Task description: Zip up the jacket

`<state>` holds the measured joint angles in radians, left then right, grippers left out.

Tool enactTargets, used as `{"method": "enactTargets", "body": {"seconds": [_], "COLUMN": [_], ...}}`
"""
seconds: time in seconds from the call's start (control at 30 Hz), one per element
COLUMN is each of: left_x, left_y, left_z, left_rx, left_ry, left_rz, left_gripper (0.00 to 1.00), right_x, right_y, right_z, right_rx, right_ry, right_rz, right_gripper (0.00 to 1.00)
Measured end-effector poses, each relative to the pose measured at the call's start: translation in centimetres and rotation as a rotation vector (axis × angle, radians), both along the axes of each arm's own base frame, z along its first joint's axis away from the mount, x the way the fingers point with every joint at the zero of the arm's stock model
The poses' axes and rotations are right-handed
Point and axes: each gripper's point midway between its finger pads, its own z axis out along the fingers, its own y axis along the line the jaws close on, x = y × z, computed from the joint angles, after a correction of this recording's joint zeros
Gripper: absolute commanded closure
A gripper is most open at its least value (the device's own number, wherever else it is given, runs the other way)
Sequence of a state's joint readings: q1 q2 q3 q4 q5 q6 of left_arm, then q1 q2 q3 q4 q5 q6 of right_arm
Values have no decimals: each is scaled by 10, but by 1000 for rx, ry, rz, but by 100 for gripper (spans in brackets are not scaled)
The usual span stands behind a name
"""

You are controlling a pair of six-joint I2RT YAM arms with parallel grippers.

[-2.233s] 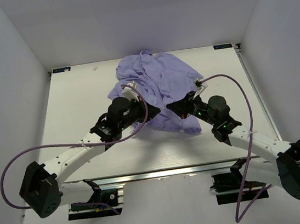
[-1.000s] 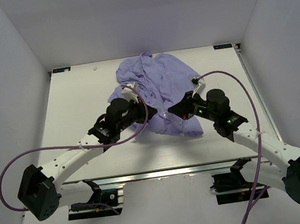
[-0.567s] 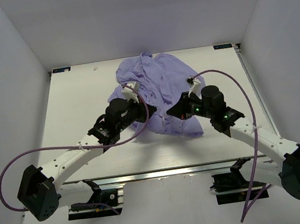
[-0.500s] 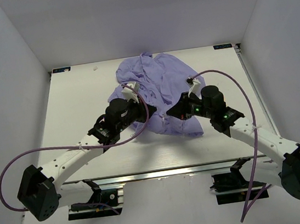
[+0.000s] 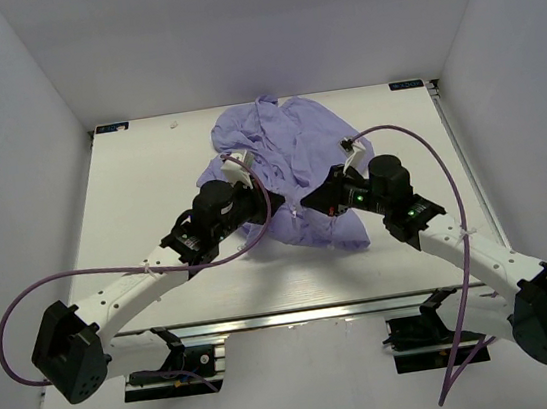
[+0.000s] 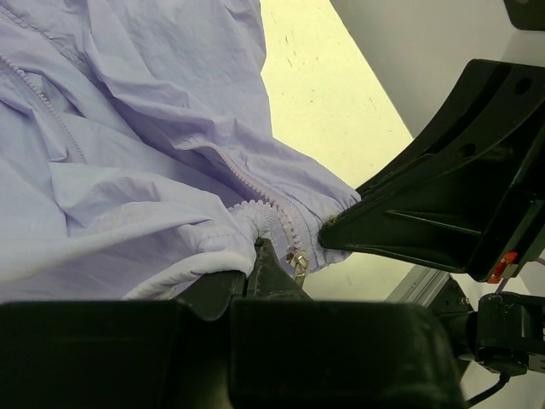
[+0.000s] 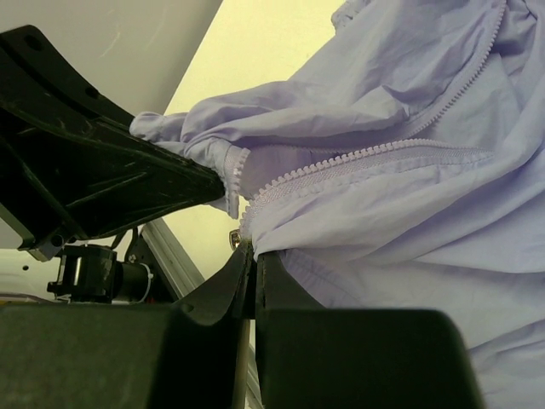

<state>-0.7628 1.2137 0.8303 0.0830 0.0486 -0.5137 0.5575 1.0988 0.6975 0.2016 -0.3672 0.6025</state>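
Jacket (image 5: 291, 147) lies crumpled on the tabletop (image 5: 139, 182), bunched around centre and reaching back to the far edge, w/ its near part lifted off the surface btwn the two arms. Left hand (image 5: 272, 208) comes in from the left side and right hand (image 5: 312, 202) from the right. Their tips are very close, facing each other over the middle of the tabletop, and the lavender cloth hangs down on the near side of them. Left wrist view: left hand's fingers are pressed together, clamped on a fold of the jacket right at the end of a zip row. Zipper teeth (image 6: 255, 192) run up and away from the grip, a small metal slider (image 6: 298, 265) dangles just beside the fingertips, and the right hand's black body is just beyond, gripping the cloth. Right wrist view: right hand's fingers are likewise together, pinching the jacket's edge just below a second row of teeth (image 7: 358, 158). A small metal bit (image 7: 234, 239) sits next to the fingertips; can't tell what it is. The rest of the garment is wrinkled, and the sleeves can't be made out in the heap.
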Motion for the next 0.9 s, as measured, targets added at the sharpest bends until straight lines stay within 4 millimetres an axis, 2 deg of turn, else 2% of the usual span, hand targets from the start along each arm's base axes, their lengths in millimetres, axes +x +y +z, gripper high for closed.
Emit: {"method": "enactTargets", "body": {"seconds": [0.6, 0.9], "left_x": [-1, -9], "left_y": [-1, 2], "left_z": [-2, -9], "left_rx": [-9, -22], "left_ry": [8, 25], "left_rz": [-4, -10], "left_gripper": [100, 100], "right_x": [4, 8], "right_y": [2, 1], "right_z": [9, 13], "right_rx": [31, 39], "right_ry": [-19, -35], "right_rz": [-11, -33], "right_gripper": [100, 100]}}
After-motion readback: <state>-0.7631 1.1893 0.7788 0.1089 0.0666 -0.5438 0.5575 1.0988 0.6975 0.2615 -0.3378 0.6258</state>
